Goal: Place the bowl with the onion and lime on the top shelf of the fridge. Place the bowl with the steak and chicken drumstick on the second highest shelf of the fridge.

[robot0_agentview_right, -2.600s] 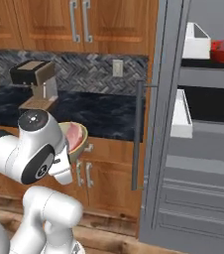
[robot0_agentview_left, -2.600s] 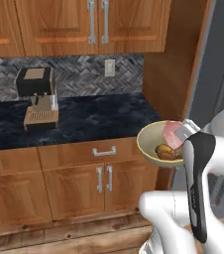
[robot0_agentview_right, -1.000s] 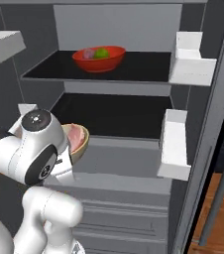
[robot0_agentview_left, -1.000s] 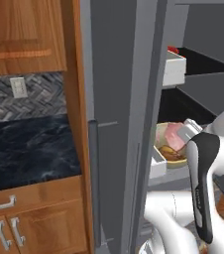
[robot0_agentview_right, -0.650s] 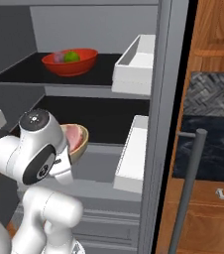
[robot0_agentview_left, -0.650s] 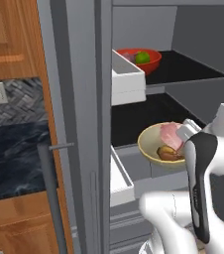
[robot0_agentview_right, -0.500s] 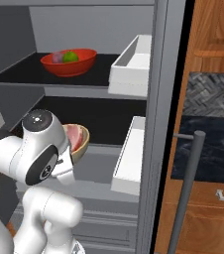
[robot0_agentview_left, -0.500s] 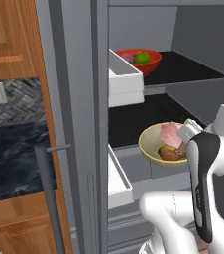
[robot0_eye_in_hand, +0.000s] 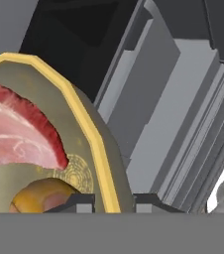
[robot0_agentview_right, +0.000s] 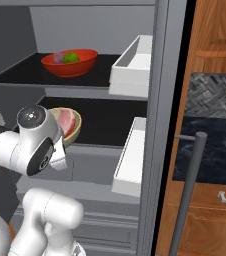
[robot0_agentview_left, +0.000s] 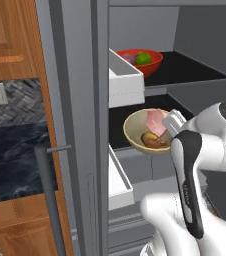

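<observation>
On top shelf (robot0_agentview_left: 195,75) of grey fridge (robot0_agentview_right: 157,125): red-orange bowl (robot0_agentview_left: 144,62) w/ lime (robot0_agentview_left: 143,58) and purplish onion (robot0_agentview_left: 128,58) inside, sitting toward the shelf's left part as seen from left base view. Right base view shows same bowl (robot0_agentview_right: 70,62), lime (robot0_agentview_right: 71,56) and onion (robot0_agentview_right: 59,57) near middle of the black board (robot0_agentview_right: 15,75).

Cream bowl (robot0_agentview_left: 147,131) held in the air in front of second highest shelf (robot0_agentview_left: 116,120), roughly level w/ that board's front edge; cannot tell if any part is over the board. Contents: pink steak (robot0_agentview_left: 156,121) leaning against the far wall of the bowl, golden-brown chicken drumstick (robot0_agentview_left: 152,140) lower, just beside it. Bowl is roughly level.

Fingers (robot0_eye_in_hand: 115,202) narrow, pinched on the cream bowl's rim (robot0_eye_in_hand: 96,144) — hand view shows one tip inside the yellow rim, other outside (tips barely poke above bottom edge). Hand view also: steak (robot0_eye_in_hand: 20,131) and drumstick (robot0_eye_in_hand: 39,196) close up.

White arm (robot0_agentview_left: 205,150) rises lower right in left base view, hand at bowl's right edge. In right base view bowl (robot0_agentview_right: 70,125) partly hidden behind arm's joint (robot0_agentview_right: 35,140).

White door bins (robot0_agentview_right: 132,65) on the open door, upper and lower. Wood cabinets and dark countertop (robot0_agentview_right: 215,145) beyond door.
</observation>
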